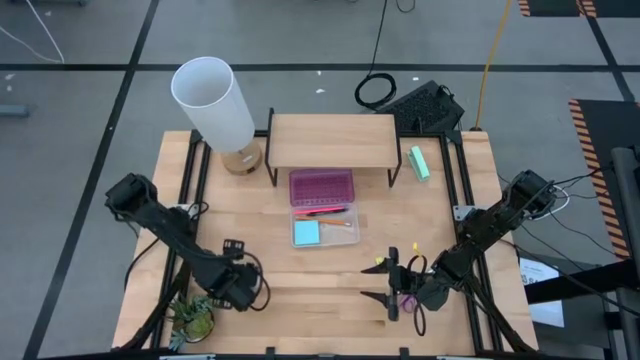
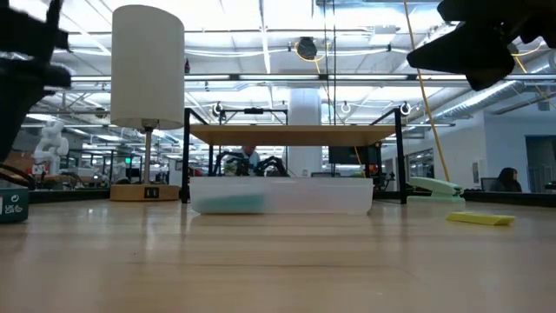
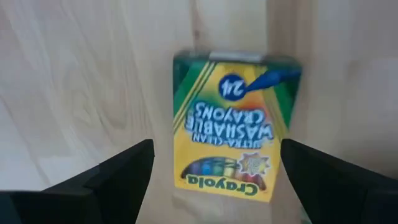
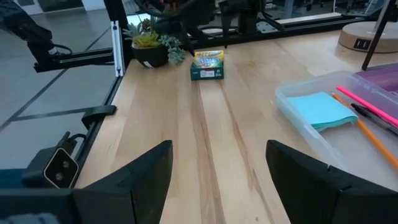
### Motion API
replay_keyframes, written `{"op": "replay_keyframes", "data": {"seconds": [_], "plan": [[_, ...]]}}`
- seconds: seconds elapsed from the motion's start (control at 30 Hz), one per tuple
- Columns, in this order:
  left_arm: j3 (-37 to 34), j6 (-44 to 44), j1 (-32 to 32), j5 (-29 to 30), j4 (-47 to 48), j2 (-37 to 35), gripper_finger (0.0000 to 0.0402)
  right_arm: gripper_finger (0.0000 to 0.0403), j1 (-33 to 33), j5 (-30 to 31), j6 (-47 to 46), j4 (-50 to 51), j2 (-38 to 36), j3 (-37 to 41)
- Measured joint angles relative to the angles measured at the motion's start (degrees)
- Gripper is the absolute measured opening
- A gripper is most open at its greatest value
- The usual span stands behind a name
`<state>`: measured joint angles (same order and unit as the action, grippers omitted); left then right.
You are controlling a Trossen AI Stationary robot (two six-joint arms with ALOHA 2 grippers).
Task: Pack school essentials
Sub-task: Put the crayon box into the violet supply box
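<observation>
Left wrist view: the left gripper (image 3: 214,180) hovers with fingers spread over the crayon box (image 3: 233,127), which lies flat on the table (image 1: 300,290) near its front-left corner. Judged step: reaching to grasp; next, descend and close. The right gripper (image 4: 217,171), also open, waits front-right, near the clear tray (image 1: 322,218).

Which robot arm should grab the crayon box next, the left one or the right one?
Probably the left. The left gripper is open with the crayon box right between its fingers. The right gripper sits far across the table from it.
</observation>
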<state>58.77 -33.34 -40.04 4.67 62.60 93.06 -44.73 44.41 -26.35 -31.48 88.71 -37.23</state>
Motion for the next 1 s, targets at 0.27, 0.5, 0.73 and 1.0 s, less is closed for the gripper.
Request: {"op": "replay_keyframes", "data": {"seconds": [0.27, 0.5, 0.73, 1.0], "plan": [[-4.84, -4.13, -0.50, -0.76, -4.96, -0.17, 0.0354, 0.0252, 0.04, 0.03, 0.00, -0.42, 0.00, 0.00], [-4.89, 0.16, -0.50, -3.72, -10.18, -0.13, 0.0354, 0.0252, 0.17, 0.04, 0.00, -0.40, 0.00, 0.00], [-4.89, -3.76, 0.22, -4.67, -9.59, -0.13, 0.0354, 0.0252, 0.19, 0.04, 0.01, 0.02, 0.00, 0.00], [-0.50, -1.41, 1.13, -4.30, -7.97, 0.07, 0.0369, 0.0252, 0.81, 0.21, -0.19, 0.01, 0.00, 0.00]]}}
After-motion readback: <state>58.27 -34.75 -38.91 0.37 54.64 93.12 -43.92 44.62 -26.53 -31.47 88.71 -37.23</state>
